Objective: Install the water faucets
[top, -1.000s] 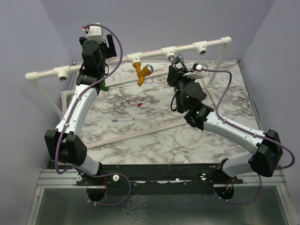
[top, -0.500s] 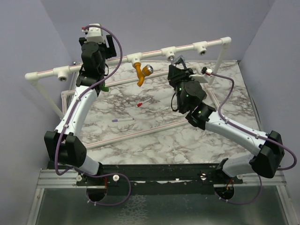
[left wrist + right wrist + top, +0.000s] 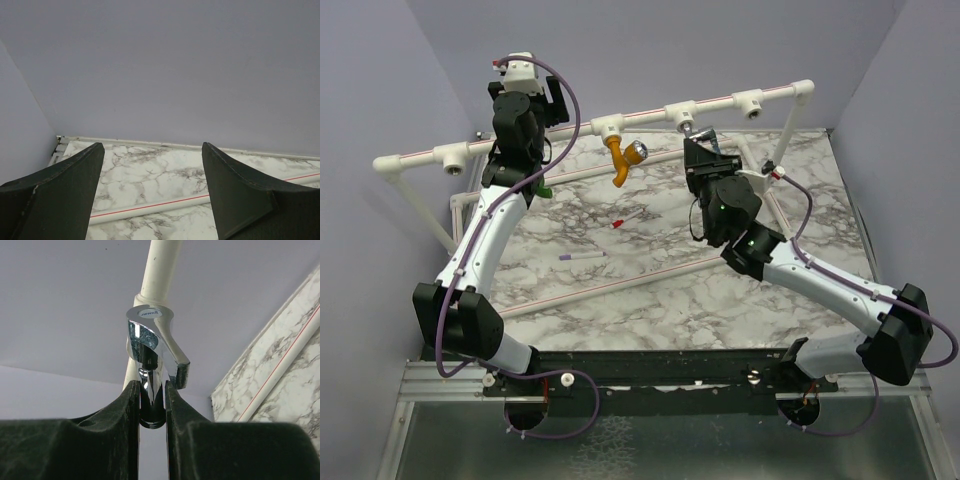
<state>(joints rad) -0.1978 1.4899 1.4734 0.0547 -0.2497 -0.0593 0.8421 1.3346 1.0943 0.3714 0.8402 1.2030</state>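
Observation:
My right gripper (image 3: 698, 141) (image 3: 151, 385) is shut on the grey metal faucet (image 3: 689, 128) (image 3: 149, 342), holding it by its body with the chrome head up. The faucet sits right at a tee joint (image 3: 680, 111) of the white pipe rail (image 3: 415, 155); whether they touch I cannot tell. The mustard-orange faucet (image 3: 619, 160) hangs from another tee (image 3: 609, 125), its silver knob to the right. The green faucet (image 3: 545, 188) hangs from the rail, mostly hidden behind my left arm. My left gripper (image 3: 556, 102) (image 3: 152, 145) is raised near the rail, open and empty.
A red-tipped stick (image 3: 625, 218) and a purple-tipped stick (image 3: 582, 256) lie on the marble table (image 3: 650, 310). Joined white pipes with a red stripe (image 3: 605, 287) (image 3: 150, 207) cross the table. Purple walls close in the back and sides.
My right gripper has turned with the grey faucet at the tee on the rail. The left arm has barely moved.

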